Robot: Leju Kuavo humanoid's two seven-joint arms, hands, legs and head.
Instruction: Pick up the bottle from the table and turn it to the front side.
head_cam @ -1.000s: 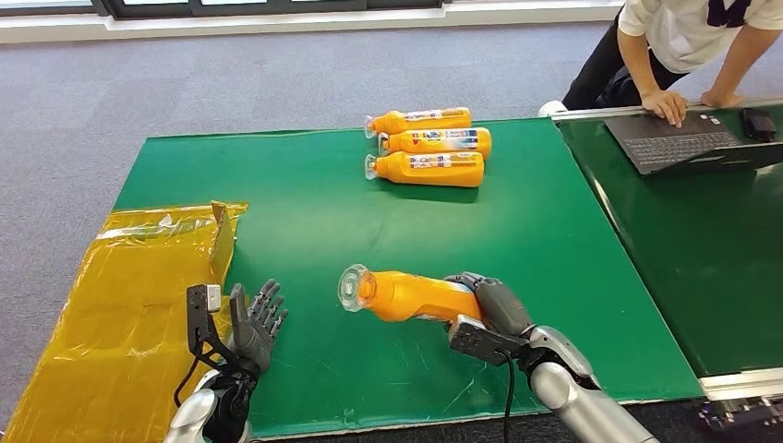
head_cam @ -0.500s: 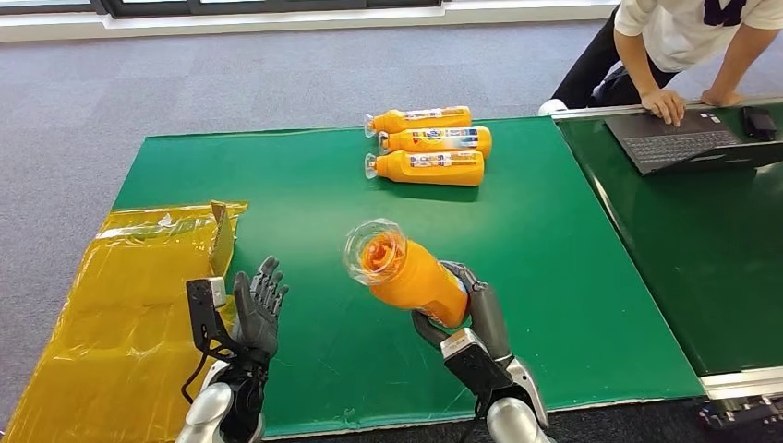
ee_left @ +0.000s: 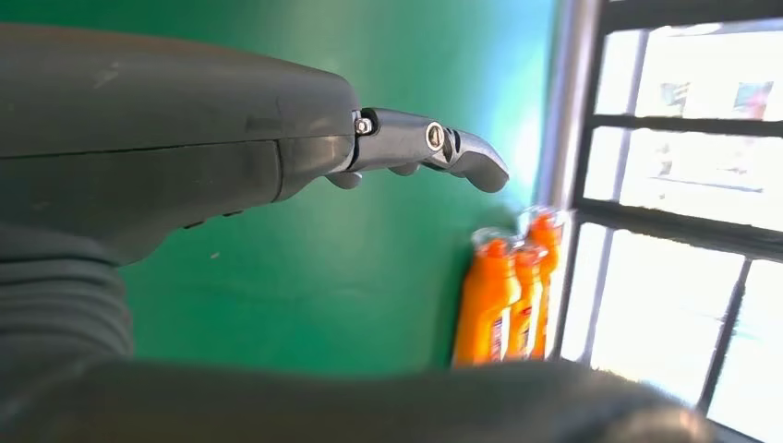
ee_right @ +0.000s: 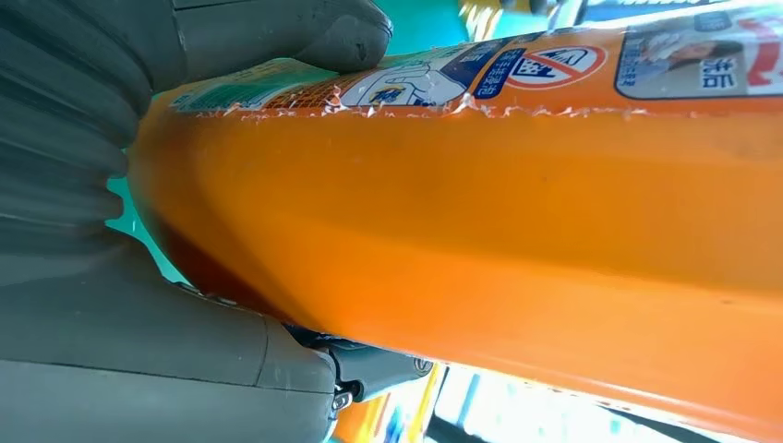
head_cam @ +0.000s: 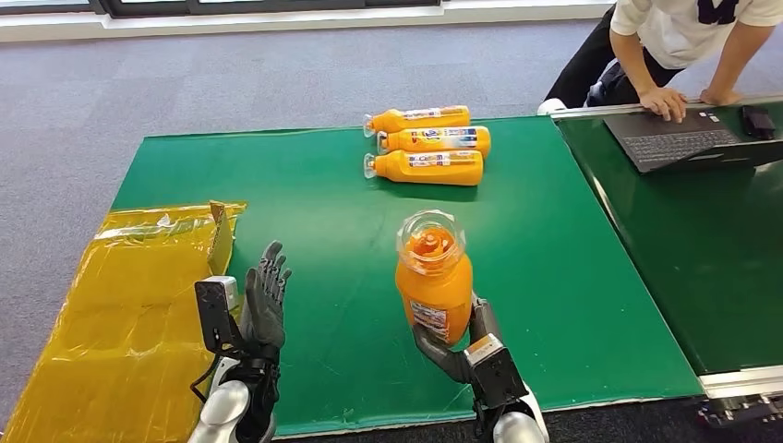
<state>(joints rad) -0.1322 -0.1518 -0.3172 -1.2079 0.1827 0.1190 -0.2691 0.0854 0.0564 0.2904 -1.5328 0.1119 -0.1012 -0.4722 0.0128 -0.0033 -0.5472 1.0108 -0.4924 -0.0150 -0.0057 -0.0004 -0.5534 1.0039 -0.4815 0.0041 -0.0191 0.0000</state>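
Orange plastic bottle (head_cam: pixel 433 284) w/ clear cap sits in your right hand (head_cam: pixel 459 349), held off the green felt-covered table (head_cam: pixel 305 203), near its front edge; cap end points up twd the head cam, so bottle reads roughly upright, base down in the palm; part of the printed label shows low on the body, just above the fingers. Right wrist view: same bottle (ee_right: pixel 517 231) pressed against the grey ribbed cover, thick grey thumb (ee_right: pixel 286 32) wrapped over the label edge, darker fingers (ee_right: pixel 369 369) curled under the other side; grip is firm, hand closed round the lower body.

Your left hand (head_cam: pixel 263 309) is raised over the table's front-left area, fingers straight and apart, palm turned twd the held bottle, holding nothing; well apart from the bottle. Left wrist view: fingertips (ee_left: pixel 462 152) extended over bare green surface, nothing between them.

Three more orange bottles (head_cam: pixel 427 143) lie on their sides in a tight row near the far edge, caps to the left, touching each other; also seen in the left wrist view (ee_left: pixel 508 295).

Crinkled yellow plastic sheet (head_cam: pixel 120 305) covers the table's left front corner & hangs past it. Second green table (head_cam: pixel 702 240) butts up on the right w/ a dark open laptop (head_cam: pixel 688 138) on it; a person in a white top (head_cam: pixel 688 37) leans there, one hand (head_cam: pixel 665 101) resting at the laptop's edge.
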